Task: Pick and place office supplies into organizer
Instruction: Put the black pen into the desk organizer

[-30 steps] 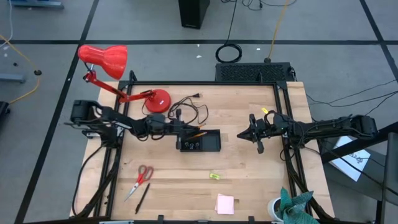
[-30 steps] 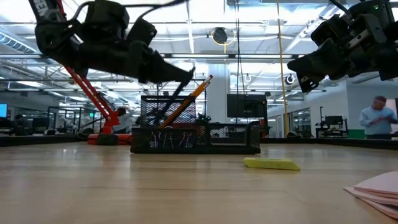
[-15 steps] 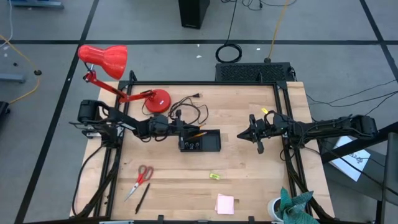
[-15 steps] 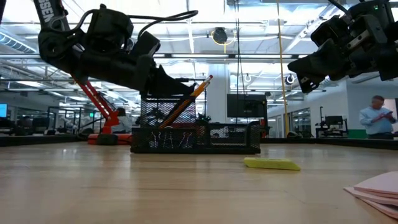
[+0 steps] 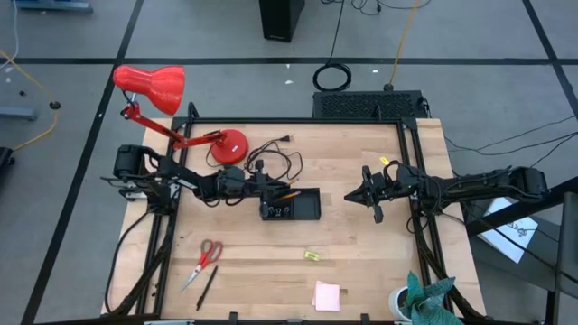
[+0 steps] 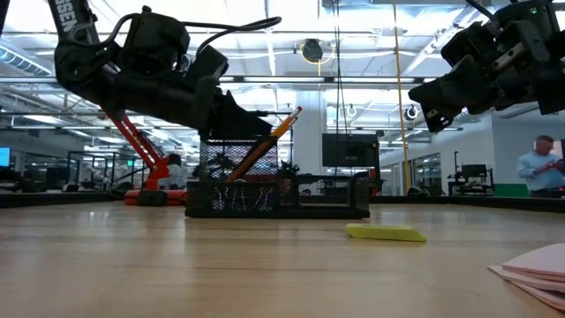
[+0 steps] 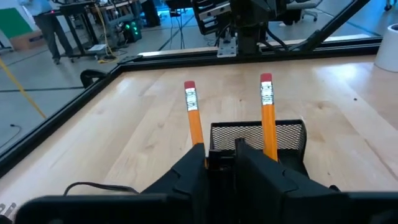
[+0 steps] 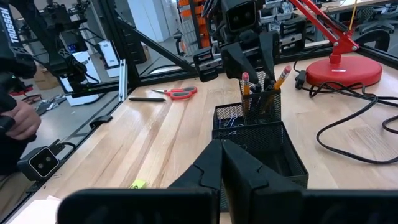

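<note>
Organizer (image 5: 291,206) sits near the middle of the tabletop (image 5: 361,262) in the high view, a black mesh tray with the left gripper (image 5: 267,193) reaching over its left end. That arm stretches in low from the left edge, nearly level. The right gripper (image 5: 364,195) waits well apart on the right, pointed toward the tray. Red-handled scissors (image 5: 207,255) and a dark pen (image 5: 207,287) lie near the front left, a small yellow item (image 5: 312,256) in front of the tray, a pink sticky-note pad (image 5: 327,296) at the front edge. The red desk lamp (image 5: 152,87) stands at the back left.

From table height, the left gripper (image 6: 252,121) hangs at the tray's tall cup, where an orange pencil (image 6: 265,141) leans out. The yellow item (image 6: 386,233) lies just in front.

The left wrist view shows two orange pencils (image 7: 193,115) upright in the mesh cup beyond the fingers (image 7: 186,174), which stand close together with only a narrow gap; whether they clamp anything I cannot tell.

In the right wrist view that arm's fingers (image 8: 208,168) look pressed together, empty, aimed at the organizer (image 8: 255,140).

Likely risk: backing away crookedly could snag a leaning pencil or tip the light tray, since the gripper sits so tight against the cup.
</note>
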`<action>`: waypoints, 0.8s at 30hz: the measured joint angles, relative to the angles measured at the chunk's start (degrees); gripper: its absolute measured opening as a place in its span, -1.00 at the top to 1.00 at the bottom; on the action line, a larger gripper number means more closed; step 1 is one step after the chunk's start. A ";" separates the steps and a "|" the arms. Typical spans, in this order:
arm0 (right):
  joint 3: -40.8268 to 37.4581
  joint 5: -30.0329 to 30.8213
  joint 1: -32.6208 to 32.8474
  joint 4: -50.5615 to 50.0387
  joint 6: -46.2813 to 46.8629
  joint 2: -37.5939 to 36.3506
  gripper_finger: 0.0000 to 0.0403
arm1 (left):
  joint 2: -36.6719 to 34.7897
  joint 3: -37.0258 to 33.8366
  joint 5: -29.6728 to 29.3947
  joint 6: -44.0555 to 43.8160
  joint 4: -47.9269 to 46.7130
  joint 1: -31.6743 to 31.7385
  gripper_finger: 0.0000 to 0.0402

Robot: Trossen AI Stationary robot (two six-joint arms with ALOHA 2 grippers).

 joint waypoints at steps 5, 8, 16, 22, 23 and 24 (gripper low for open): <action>0.00 -0.01 0.02 0.01 0.00 0.00 0.98 | -0.52 0.61 -0.94 0.37 0.05 -0.25 0.31; 0.00 -0.15 0.00 -0.04 0.00 0.00 0.98 | -2.06 0.79 -3.10 2.16 -0.40 -1.17 0.24; 0.00 -0.17 0.00 -0.15 -0.61 0.00 0.98 | -10.36 7.87 -11.80 5.02 -18.52 -5.70 0.19; 0.00 -0.20 0.02 -1.04 -0.61 0.02 0.98 | -15.32 23.81 -14.72 -1.58 -61.18 -13.40 0.19; 0.00 -0.20 0.02 -1.19 -0.61 0.02 0.98 | -15.51 26.66 -14.67 -5.56 -68.99 -15.35 0.19; 0.00 -0.22 0.02 -1.27 -0.61 0.02 0.98 | -15.66 29.46 -14.59 -10.10 -77.82 -17.41 0.19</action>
